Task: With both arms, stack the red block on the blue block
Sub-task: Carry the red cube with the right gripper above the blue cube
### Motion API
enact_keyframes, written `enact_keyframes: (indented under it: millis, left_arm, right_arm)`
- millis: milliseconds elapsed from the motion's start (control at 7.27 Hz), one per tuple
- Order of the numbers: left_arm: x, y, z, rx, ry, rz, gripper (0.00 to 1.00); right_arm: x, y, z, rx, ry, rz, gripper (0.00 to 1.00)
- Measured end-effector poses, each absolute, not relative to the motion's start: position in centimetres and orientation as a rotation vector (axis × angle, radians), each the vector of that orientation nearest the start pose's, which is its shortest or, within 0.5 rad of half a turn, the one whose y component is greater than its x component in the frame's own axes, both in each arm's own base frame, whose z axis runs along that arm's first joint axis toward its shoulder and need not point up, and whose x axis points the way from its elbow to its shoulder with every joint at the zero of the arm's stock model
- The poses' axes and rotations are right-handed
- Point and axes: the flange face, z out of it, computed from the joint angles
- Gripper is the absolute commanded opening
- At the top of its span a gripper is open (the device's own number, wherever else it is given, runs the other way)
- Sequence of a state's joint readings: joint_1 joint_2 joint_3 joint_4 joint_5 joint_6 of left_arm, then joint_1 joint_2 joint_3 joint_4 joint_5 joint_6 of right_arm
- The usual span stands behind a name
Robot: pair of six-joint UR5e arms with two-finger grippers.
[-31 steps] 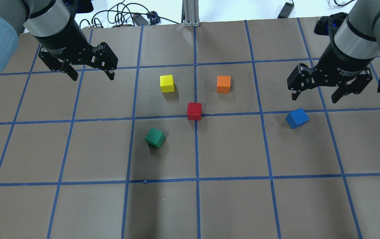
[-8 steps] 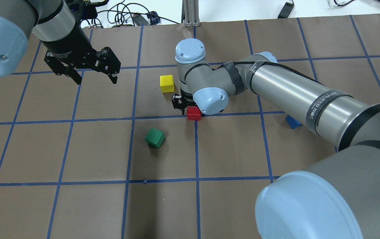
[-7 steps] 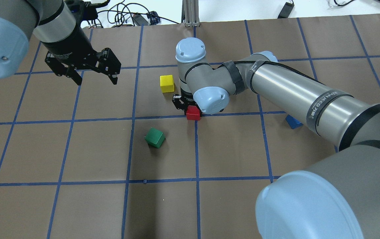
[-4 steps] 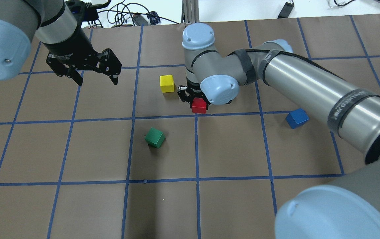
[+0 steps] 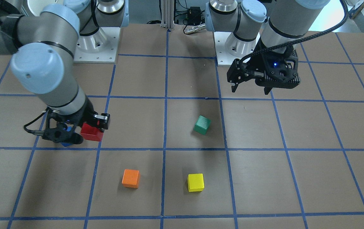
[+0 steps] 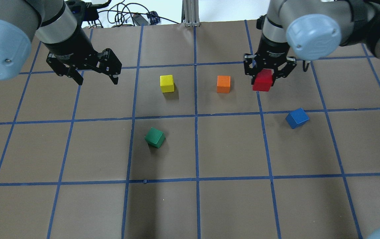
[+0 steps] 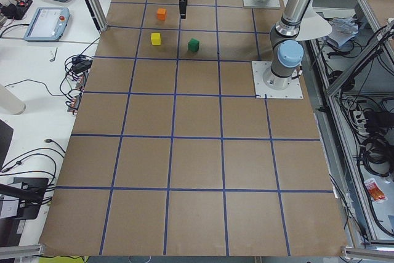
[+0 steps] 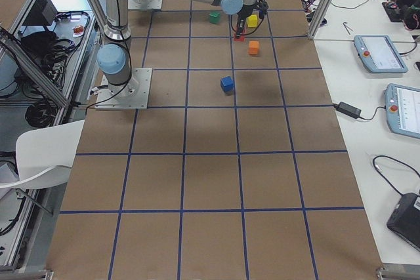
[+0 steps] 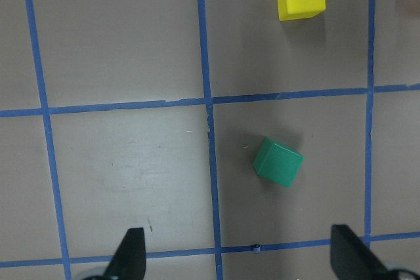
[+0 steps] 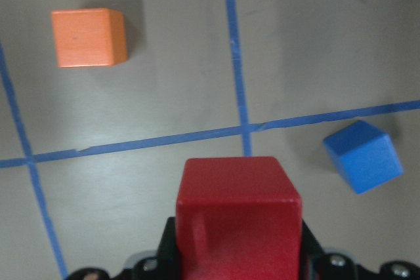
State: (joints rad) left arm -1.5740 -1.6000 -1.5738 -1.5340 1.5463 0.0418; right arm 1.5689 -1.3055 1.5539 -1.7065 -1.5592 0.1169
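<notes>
Overhead exterior: jaws of the right arm (image 6: 309, 26) grip the small matte red cube (image 6: 262, 80) off the surface (image 6: 210, 205), evidently for transfer onto the small blue cube (image 6: 297, 118); jaws of the left arm (image 6: 60, 33) stand open.

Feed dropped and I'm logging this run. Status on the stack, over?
Right gripper shut on red block, lifted. Left gripper open, empty. Blue block bare on top; nothing between them.
</notes>
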Motion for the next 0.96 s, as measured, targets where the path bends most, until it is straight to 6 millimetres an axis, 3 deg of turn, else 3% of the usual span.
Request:
enact_keyframes:
  millis: [413, 550, 963]
  left_arm:
    - [-13.8, -50.4, 47.5, 0.071, 3.166, -0.005, 1.00]
    - [-13.8, -50.4, 47.5, 0.071, 3.166, -0.005, 1.00]
    - [-13.7, -50.5, 47.5, 0.071, 3.166, -0.007, 1.00]
  right_arm:
    - [2.5, -57.6, 34.5, -0.080, 3.121, 0.234, 0.00]
    - [0.5, -57.4, 33.3, -0.152, 3.113, 0.221, 0.00]
    - [-0.3, -55.1, 27.8, -0.289, 3.086, 0.238, 0.00]
